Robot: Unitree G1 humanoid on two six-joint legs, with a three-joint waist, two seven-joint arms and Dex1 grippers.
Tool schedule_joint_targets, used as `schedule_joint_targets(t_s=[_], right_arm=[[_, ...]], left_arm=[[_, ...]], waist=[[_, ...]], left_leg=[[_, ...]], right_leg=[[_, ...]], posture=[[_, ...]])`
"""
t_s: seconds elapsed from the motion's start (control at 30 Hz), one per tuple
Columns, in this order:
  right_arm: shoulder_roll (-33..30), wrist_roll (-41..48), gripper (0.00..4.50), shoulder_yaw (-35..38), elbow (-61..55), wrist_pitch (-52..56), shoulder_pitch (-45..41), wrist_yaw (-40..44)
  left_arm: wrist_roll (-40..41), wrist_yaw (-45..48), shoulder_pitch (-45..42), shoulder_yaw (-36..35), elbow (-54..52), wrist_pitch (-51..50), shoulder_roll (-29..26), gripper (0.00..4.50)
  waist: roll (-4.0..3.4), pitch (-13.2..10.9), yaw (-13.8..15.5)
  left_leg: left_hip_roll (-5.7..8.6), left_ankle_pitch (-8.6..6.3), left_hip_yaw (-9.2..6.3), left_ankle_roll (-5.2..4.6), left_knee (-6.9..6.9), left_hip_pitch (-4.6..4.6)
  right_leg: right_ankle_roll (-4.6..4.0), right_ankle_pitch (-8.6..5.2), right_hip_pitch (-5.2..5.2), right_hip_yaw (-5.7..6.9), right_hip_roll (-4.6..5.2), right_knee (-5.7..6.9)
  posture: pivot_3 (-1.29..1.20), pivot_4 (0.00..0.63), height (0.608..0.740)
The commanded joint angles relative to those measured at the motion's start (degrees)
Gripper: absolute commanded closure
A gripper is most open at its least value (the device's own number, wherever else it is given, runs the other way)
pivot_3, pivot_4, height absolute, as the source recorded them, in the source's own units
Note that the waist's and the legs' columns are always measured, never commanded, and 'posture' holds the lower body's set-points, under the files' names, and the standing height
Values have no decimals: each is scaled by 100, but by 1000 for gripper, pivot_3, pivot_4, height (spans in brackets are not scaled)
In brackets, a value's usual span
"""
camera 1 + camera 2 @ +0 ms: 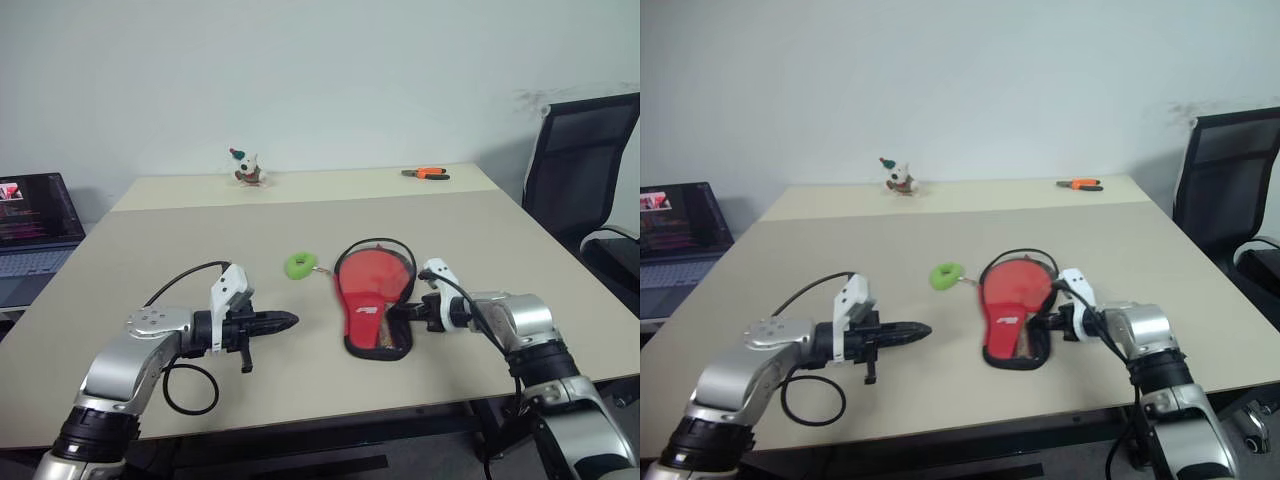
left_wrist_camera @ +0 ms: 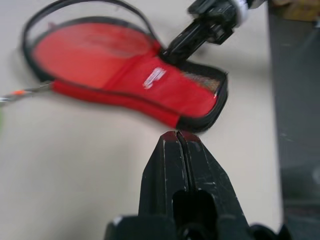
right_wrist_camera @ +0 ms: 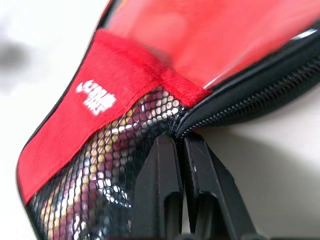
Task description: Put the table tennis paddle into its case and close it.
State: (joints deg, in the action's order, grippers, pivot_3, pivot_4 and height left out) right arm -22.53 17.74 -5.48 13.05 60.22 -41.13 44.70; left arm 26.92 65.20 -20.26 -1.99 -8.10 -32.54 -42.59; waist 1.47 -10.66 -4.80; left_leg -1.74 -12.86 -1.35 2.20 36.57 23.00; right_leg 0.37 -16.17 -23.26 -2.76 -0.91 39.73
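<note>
Nearest, the left claw (image 1: pixel 285 321) hovers over the bare surface (image 1: pixel 150 250), its 2 fingers pressed together on nothing, pointing toward the case (image 1: pixel 372 305) but well apart from it. A loose black cable loop (image 1: pixel 190 390) lies by that arm at the near edge.

The right claw (image 3: pixel 181 150) has its fingers together at the case's zipper rim, beside the narrow handle end; it appears to pinch the rim, though whether fabric sits between the fingers cannot be told. The case lies open on the surface, red panel with white logo up. The table tennis paddle (image 3: pixel 90 170) seems already inside: striped wood shows through the mesh at the handle end, and a smooth red face lies in the round part.

Judged from this, closing is the step in hand. It would go best if the right claw kept a firm hold and the left steadied the case against sliding.

Just beyond, the green ring tag (image 1: pixel 299 265) lies beside the case and could snag in the seam. Farther off sit a small toy figure (image 1: pixel 246 168) and orange-handled pliers (image 1: pixel 426 173), both clear of the work, with a laptop (image 1: pixel 35 215) and a black chair (image 1: pixel 590 170) off the surface's sides.
</note>
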Motion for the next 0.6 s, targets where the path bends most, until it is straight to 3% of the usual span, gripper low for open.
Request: schedule_joint_targets(t_s=[0.03, 0.3, 0.6], right_arm=[[144, 461, 4484, -175, -1075, 592, 355, 23], [-179, 853, 4484, -5, -2460, 1367, 1153, -209], [-742, 842, 4484, 234, -2182, 1088, 1156, -345]], left_arm=[[319, 25, 141, -169, -493, -153, -89, 4500], [518, 33, 312, -130, -781, -348, -169, 4500], [544, 14, 262, -28, -803, -359, -174, 4500]], waist=[[0, 0, 2], [0, 0, 20], [0, 0, 102]], left_leg=[[-1, 0, -4, 0, -6, 1], [3, 0, -8, 1, -13, 3], [7, 0, -8, 1, -20, 5]], right_leg=[[-2, -2, 0, 1, 0, -2], [-1, -7, 1, 4, 0, -12], [2, -8, 4, 7, -1, -27]], posture=[[0, 150, 740], [0, 150, 740], [0, 150, 740]])
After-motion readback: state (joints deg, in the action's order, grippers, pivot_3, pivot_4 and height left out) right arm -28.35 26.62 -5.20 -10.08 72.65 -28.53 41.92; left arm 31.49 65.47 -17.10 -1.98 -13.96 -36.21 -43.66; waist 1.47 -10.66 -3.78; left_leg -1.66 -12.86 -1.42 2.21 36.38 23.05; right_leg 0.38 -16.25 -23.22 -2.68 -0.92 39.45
